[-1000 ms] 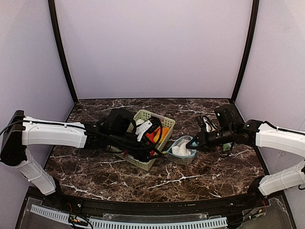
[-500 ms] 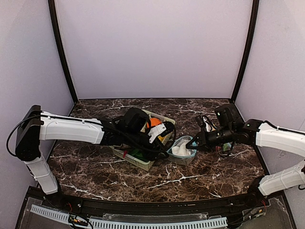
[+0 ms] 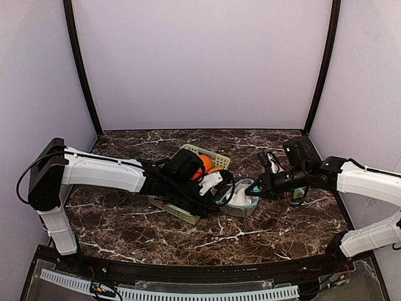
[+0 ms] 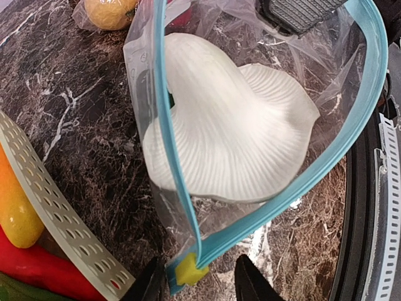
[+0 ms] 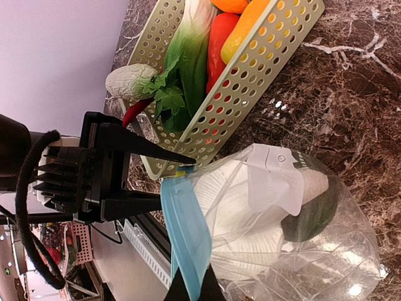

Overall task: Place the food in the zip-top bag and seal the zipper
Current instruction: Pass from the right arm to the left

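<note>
The clear zip-top bag [image 3: 238, 199] lies right of the basket, its blue zipper [image 4: 360, 119] gaping. Inside lie a white ribbed food piece [image 4: 232, 138] and a dark green one [image 5: 313, 216]. My left gripper [image 4: 197, 271] is open, its fingers on either side of the yellow slider [image 4: 190, 271] at the bag's near corner. The right gripper [image 5: 194, 290] is shut on the blue zipper strip [image 5: 188, 238] at the opposite end, holding the mouth up. More food stays in the basket: leafy greens [image 5: 182, 81], red pepper [image 5: 219, 37], white radish [image 5: 128, 81].
The pale green lattice basket [image 3: 210, 160] stands just left of the bag, against my left arm [image 3: 106, 172]. A round orange-yellow fruit in clear wrap [image 4: 109, 11] lies on the marble beyond the bag. The black table rim [image 4: 360, 251] runs in front of the bag.
My left arm has swung right from over the basket to the bag's near corner, and its jaws have narrowed around the slider. The right gripper has kept its hold and place.
</note>
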### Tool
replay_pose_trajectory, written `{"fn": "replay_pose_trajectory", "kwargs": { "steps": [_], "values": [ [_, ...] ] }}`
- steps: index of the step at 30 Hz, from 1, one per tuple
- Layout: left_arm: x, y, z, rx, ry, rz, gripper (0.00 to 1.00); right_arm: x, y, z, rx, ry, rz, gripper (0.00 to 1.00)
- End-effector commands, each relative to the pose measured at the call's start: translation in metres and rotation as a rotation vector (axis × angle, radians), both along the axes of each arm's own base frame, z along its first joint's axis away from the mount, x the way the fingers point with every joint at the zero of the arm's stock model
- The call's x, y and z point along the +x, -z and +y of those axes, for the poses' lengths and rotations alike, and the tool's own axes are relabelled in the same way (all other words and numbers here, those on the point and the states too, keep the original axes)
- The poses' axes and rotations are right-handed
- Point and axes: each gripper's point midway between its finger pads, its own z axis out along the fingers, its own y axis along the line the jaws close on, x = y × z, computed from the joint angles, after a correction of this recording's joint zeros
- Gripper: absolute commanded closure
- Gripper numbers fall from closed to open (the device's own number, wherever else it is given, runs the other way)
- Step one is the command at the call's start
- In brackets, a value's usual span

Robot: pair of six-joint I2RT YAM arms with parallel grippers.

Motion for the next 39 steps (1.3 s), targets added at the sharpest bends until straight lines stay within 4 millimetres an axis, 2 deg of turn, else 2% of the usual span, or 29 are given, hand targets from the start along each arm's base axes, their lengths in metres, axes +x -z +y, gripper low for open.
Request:
{"fn": "replay_pose_trajectory", "kwargs": {
  "steps": [1,4,6,7,10,14,16,17,18,19,20,23,28,32,34,35,36,39],
  "values": [
    [0.002,-0.002,-0.002,0.010,0.006,-0.030,0.62,0.005,-0.016,0.001,0.032,-0.003,-0.040,1.00],
    [0.003,-0.004,-0.005,0.002,0.012,-0.041,0.62,0.004,-0.016,0.001,0.033,-0.002,-0.039,1.00],
    [0.003,-0.006,-0.007,-0.003,0.019,-0.041,0.68,0.004,-0.016,0.000,0.031,-0.001,-0.040,1.00],
    [0.002,-0.007,-0.009,-0.005,0.026,-0.044,0.78,0.004,-0.016,0.000,0.029,0.000,-0.040,1.00],
    [-0.002,-0.016,-0.010,-0.008,0.044,-0.068,0.97,0.006,-0.013,-0.004,0.006,0.012,-0.043,1.00],
    [-0.011,-0.034,-0.006,0.003,0.064,-0.094,0.99,0.009,-0.010,-0.017,-0.091,0.034,-0.066,1.00],
    [-0.019,-0.043,-0.004,0.023,0.079,-0.093,0.99,0.015,-0.008,-0.030,-0.190,0.064,-0.091,1.00],
    [-0.027,-0.041,0.001,0.057,0.094,-0.070,0.99,0.019,-0.008,-0.038,-0.246,0.078,-0.105,1.00],
    [-0.028,-0.050,-0.002,0.053,0.101,-0.070,0.99,0.022,-0.006,-0.047,-0.308,0.097,-0.113,1.00],
    [-0.036,-0.046,0.003,0.090,0.114,-0.043,0.99,0.026,-0.005,-0.056,-0.370,0.118,-0.130,0.98],
    [-0.038,-0.051,-0.001,0.090,0.120,-0.039,0.99,0.028,-0.003,-0.062,-0.415,0.122,-0.133,0.97],
    [-0.052,-0.050,0.001,0.145,0.138,0.030,0.99,0.032,0.001,-0.072,-0.508,0.120,-0.144,0.90],
    [-0.055,-0.054,-0.003,0.176,0.118,0.099,0.99,0.033,0.009,-0.079,-0.592,0.097,-0.140,0.68],
    [-0.059,-0.052,-0.003,0.182,0.135,0.132,0.99,0.026,-0.003,-0.056,-0.467,0.016,-0.188,0.33],
    [-0.062,-0.046,-0.003,0.194,0.151,0.143,0.99,0.020,-0.012,-0.042,-0.392,-0.039,-0.223,0.20],
    [-0.061,-0.044,-0.002,0.201,0.154,0.143,0.99,0.016,-0.017,-0.035,-0.357,-0.066,-0.245,0.07],
    [-0.060,-0.039,-0.001,0.213,0.158,0.137,0.99,0.015,-0.019,-0.029,-0.326,-0.089,-0.265,0.02],
    [-0.057,-0.027,0.004,0.246,0.158,0.111,0.99,0.010,-0.013,-0.025,-0.320,-0.131,-0.270,0.01]
  ]
}}
